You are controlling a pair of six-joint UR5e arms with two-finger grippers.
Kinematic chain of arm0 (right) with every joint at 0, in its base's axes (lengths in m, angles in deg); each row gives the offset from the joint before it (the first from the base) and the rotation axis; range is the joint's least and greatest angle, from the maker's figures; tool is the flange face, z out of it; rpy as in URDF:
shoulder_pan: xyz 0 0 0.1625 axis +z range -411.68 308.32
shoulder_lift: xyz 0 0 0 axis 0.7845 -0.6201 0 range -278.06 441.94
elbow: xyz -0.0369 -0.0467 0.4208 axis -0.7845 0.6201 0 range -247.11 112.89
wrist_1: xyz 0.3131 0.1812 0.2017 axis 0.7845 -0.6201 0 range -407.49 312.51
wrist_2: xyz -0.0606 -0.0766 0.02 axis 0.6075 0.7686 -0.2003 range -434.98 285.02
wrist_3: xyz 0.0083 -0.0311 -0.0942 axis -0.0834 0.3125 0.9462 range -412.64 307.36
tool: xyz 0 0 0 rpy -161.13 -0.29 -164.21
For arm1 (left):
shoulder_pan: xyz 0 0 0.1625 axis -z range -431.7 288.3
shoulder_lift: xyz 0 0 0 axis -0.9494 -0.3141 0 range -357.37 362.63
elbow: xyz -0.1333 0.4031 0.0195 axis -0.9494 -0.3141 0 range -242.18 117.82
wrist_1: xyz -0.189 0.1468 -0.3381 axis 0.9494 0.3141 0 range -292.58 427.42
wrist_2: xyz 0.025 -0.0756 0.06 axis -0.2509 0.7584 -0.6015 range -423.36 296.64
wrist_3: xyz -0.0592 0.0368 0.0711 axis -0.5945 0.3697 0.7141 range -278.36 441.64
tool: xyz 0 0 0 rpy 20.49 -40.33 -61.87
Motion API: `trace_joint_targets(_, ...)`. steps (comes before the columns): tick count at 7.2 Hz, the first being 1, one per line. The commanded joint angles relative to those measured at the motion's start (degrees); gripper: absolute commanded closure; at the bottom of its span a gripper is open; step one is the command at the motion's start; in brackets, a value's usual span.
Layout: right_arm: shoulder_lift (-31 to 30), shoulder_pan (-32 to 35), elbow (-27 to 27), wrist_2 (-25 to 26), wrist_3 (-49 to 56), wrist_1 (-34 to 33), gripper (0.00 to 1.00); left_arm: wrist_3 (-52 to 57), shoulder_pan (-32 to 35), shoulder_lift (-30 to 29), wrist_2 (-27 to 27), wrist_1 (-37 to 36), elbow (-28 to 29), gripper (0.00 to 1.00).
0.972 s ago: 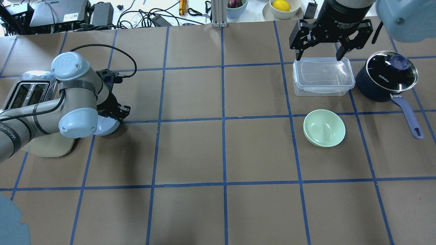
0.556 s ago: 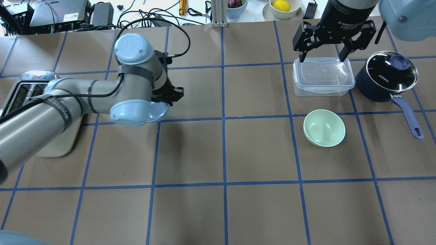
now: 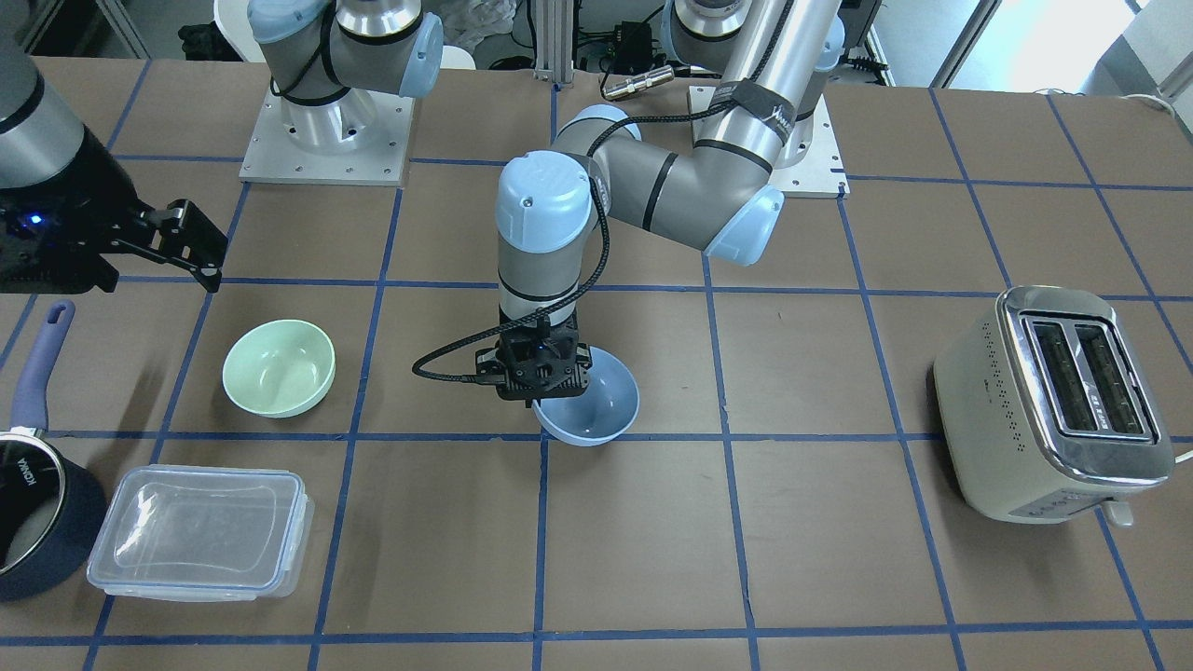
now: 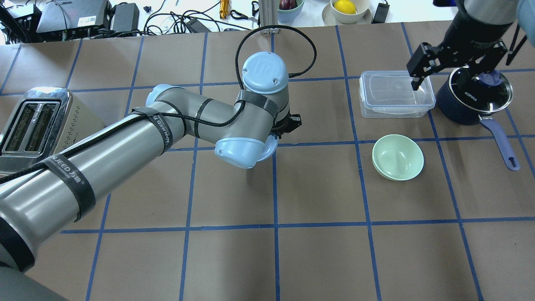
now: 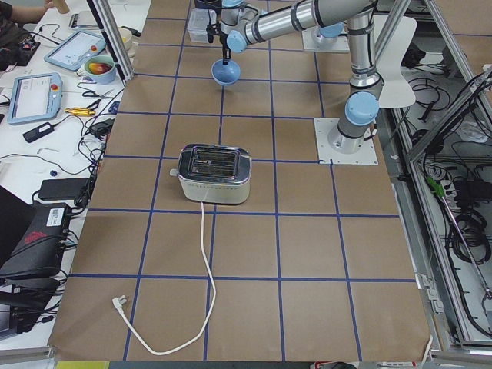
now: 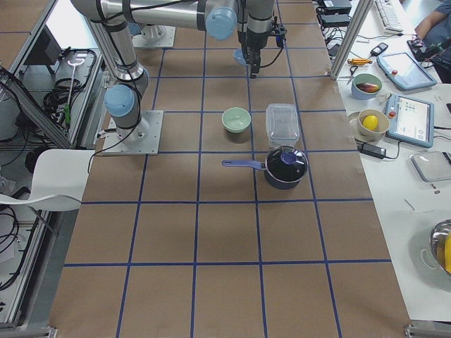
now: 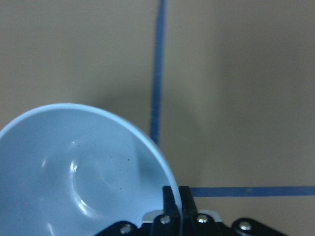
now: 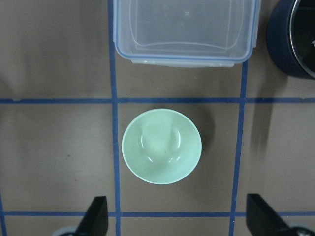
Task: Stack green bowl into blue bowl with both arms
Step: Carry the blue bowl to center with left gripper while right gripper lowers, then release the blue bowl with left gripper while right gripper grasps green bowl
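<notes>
The green bowl (image 4: 398, 157) sits open side up on the table (image 4: 292, 251). The left gripper (image 7: 173, 196) pinches the rim of the blue bowl (image 3: 596, 410), well apart from the green bowl. The right gripper (image 8: 179, 219) hangs near the green bowl, fingers wide. Near the green bowl are a clear box (image 4: 395, 94) and a dark pot (image 4: 468, 100), both with lids on.

I'm working in a robotics lab, not a real kitchen. The table (image 4: 317, 259) is papered brown and gridded with blue tape (image 4: 275, 188). The left arm (image 3: 652, 182) and right arm (image 3: 340, 56) are bolted down on metal plates (image 3: 270, 158) at the table's far edge in the front-facing view. The side bench holds control pendants (image 6: 409, 116) and tangled cables (image 4: 175, 21). The only kitchenware standing on the grid is a toaster (image 3: 1058, 401), a saucepan (image 4: 472, 96), a plastic box (image 4: 395, 94) and a green bowl.
</notes>
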Motion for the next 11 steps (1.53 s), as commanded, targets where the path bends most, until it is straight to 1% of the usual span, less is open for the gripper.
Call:
trace_joint_targets(1, -0.1, -4.5, -7.3, 0.2, 5.4, -4.3, 0.0, -3.2, 1.2, -1.5, 0.0, -1.2, 0.3, 1.0)
trace_joint_targets(2, -0.2, -6.0, -12.7, 0.4, 6.4, -10.4, 0.0, -2.7, 1.2, -1.3, -0.2, -1.6, 0.4, 0.59)
trace_joint_targets(3, 0.1, -7.1, -19.5, 0.4, 6.5, -19.1, 0.0, -1.1, 0.9, -0.8, -0.2, -2.1, 1.4, 0.01)
trace_joint_targets(4, 0.4, -7.2, -26.0, 0.3, 6.4, -27.8, 0.0, 4.9, -0.4, 1.3, -0.4, 0.1, 4.0, 0.0)
trace_joint_targets(5, 1.0, -7.2, -31.4, 0.0, 6.2, -33.7, 0.0, 9.5, -4.2, 4.1, -0.4, 10.0, 7.2, 0.0)
trace_joint_targets(6, 3.4, -7.2, -35.0, -0.3, 6.6, -41.3, 0.02, 13.8, -8.7, 7.4, -0.2, 19.6, 10.5, 0.0)
trace_joint_targets(7, 6.0, -7.2, -35.9, -0.2, 6.5, -45.5, 0.17, 19.0, -12.6, 10.1, -0.2, 27.1, 13.3, 0.0)
trace_joint_targets(8, 5.9, -7.2, -35.3, 0.3, 6.4, -45.5, 0.53, 22.9, -15.3, 13.3, -0.3, 33.1, 14.1, 0.0)
trace_joint_targets(9, 5.8, -7.2, -34.7, 0.3, 5.9, -44.5, 0.85, 26.2, -18.0, 16.4, -0.4, 34.0, 14.1, 0.0)
trace_joint_targets(10, 5.8, -7.3, -34.3, 0.2, 5.9, -43.9, 1.0, 31.8, -21.7, 18.5, -0.3, 34.0, 13.6, 0.0)
trace_joint_targets(11, 5.8, -7.3, -33.9, 0.0, 5.9, -43.1, 1.0, 37.1, -25.3, 20.2, 0.3, 33.4, 12.9, 0.0)
